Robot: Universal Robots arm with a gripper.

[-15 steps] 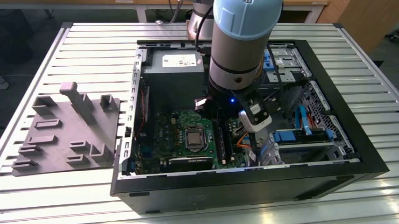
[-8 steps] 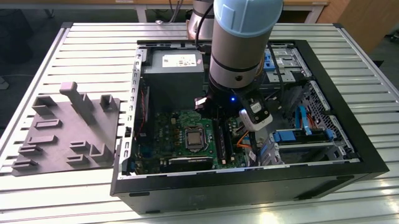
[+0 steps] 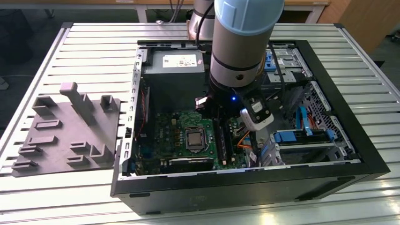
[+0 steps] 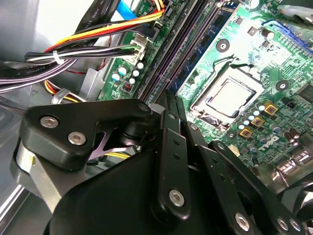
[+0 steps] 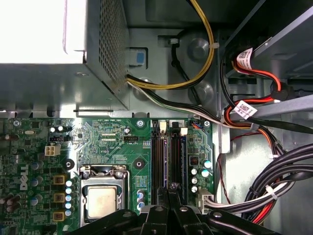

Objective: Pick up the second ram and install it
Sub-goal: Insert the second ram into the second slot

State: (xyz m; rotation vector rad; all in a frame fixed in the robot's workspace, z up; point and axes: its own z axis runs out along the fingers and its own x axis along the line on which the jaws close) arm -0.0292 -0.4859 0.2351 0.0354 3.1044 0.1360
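My gripper [image 5: 171, 187] hangs low inside the open computer case [image 3: 325, 173], its two black fingers pressed together and shut. The fingertips [image 4: 168, 96] sit right over the long black memory slots [image 5: 166, 156] of the green motherboard [image 3: 178, 133]. The slots run away from the fingertips to their white end clips [image 5: 162, 128]. The second ram is hidden: I cannot tell any stick apart from the dark slots under the fingers. In the exterior view the gripper [image 3: 217, 117] stands above the slots [image 3: 220, 138], just to the view's right of the processor [image 3: 195, 139].
A grey power-supply box [image 3: 175, 61] lies beyond the motherboard. Bundles of coloured cables [image 5: 274, 171] crowd the side of the slots, near the drive bays [image 3: 300, 136]. A grey foam parts holder [image 3: 69, 131] rests on the slatted table at the exterior view's left.
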